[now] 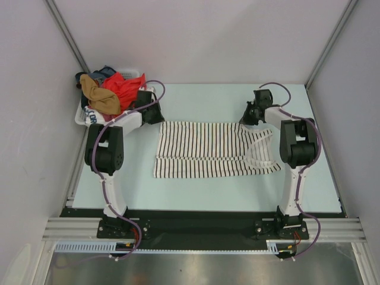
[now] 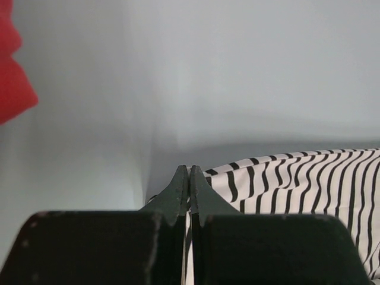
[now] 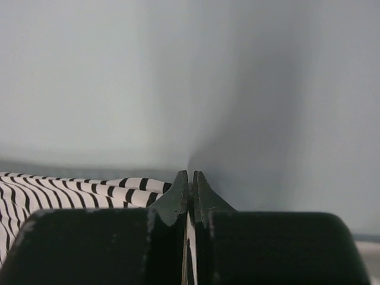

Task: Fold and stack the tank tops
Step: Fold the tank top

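The white tank top with thin black stripes lies spread flat in the middle of the table, straps to the right. My left gripper is shut on its far left corner; in the left wrist view striped cloth shows between the closed jaws. My right gripper is shut on its far right corner; in the right wrist view cloth sits between the closed jaws and stripes run off to the left. The tan-brown tank top lies heaped in the basket.
A white laundry basket stands at the far left corner, holding a red garment and dark clothes; the red cloth also shows in the left wrist view. Grey walls close in the table on three sides.
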Controlling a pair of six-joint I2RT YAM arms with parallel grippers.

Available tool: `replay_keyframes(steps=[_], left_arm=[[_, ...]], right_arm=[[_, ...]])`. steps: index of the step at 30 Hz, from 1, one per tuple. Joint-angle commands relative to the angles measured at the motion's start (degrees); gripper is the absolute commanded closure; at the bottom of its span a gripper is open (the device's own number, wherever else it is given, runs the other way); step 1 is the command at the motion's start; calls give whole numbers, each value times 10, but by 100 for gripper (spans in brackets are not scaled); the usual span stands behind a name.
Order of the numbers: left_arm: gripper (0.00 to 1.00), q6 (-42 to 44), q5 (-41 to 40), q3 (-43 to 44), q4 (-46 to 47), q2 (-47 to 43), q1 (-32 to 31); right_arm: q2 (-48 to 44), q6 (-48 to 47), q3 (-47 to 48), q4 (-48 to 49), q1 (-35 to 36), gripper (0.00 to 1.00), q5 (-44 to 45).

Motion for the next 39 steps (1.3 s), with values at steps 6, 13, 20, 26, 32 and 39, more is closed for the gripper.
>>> replay_keyframes(steps=[6, 13, 20, 26, 32, 39], left_arm=[[100, 8, 6, -50, 41, -68, 1], [100, 3, 9, -102, 86, -89, -6], [100, -1, 8, -156, 134, -116, -5], [100, -7, 7, -200, 155, -143, -5], [100, -14, 9, -226, 164, -164, -5], [100, -21, 7, -257, 174, -192, -7]], right_arm=[[-112, 1, -94, 97, 2, 100, 22], [-146, 5, -198, 245, 4, 100, 19], [-181, 3, -264, 317, 5, 100, 28], [-211, -5, -305, 332, 10, 99, 39], [-234, -7, -337, 332, 20, 99, 51], [-279, -9, -401, 347, 44, 99, 104]])
